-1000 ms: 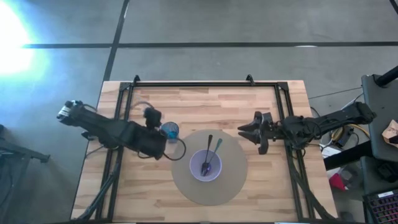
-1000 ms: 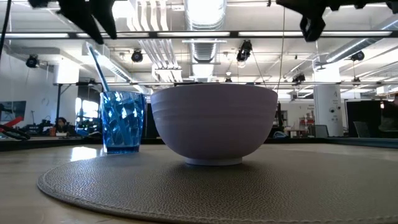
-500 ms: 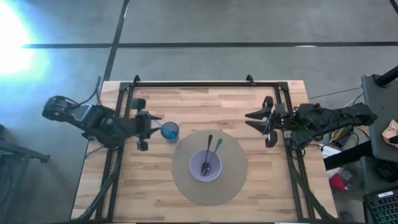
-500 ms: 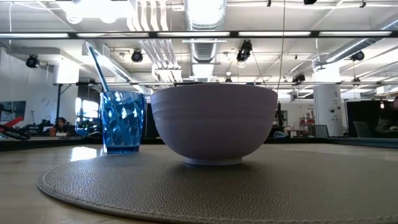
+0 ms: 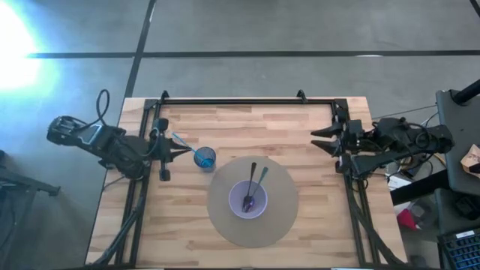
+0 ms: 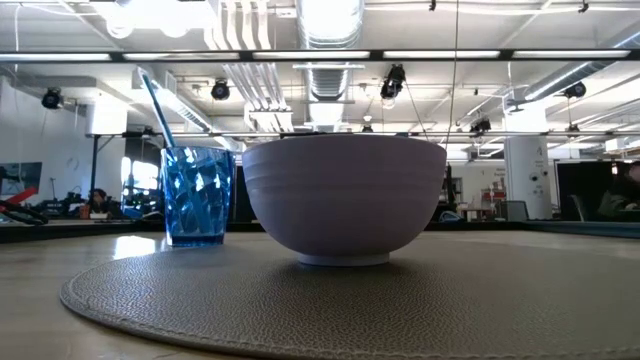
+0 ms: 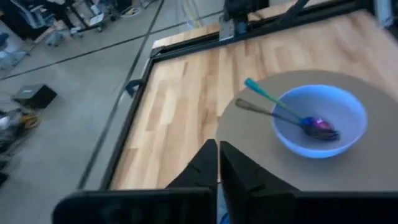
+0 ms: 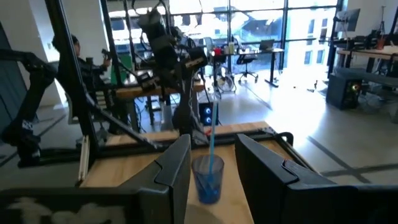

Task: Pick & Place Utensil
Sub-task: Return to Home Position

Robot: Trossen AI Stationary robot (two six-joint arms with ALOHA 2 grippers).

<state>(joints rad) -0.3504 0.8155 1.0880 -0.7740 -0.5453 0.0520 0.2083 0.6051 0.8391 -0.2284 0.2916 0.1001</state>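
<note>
At table [image 5: 300,120] centre, violet bowl [image 5: 248,199] holds fork [image 5: 253,174] and spoon [image 5: 262,177] (handles leaning out); blue glass [image 5: 205,158] nearby holds straw [image 5: 184,142]; left gripper [image 5: 177,150] clenched empty at left edge, right gripper [image 5: 321,141] spread at right edge

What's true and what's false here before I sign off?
The black fork and blue spoon lie in the violet bowl. True.
The blue straw stands in the blue glass. True.
The blue glass stands on the round mat. False: it is on the bare table beside the mat.
The right gripper is shut on the straw. False: it is open, at the table's right edge.
The left gripper hangs over the bowl. False: it is at the table's left edge.
</note>
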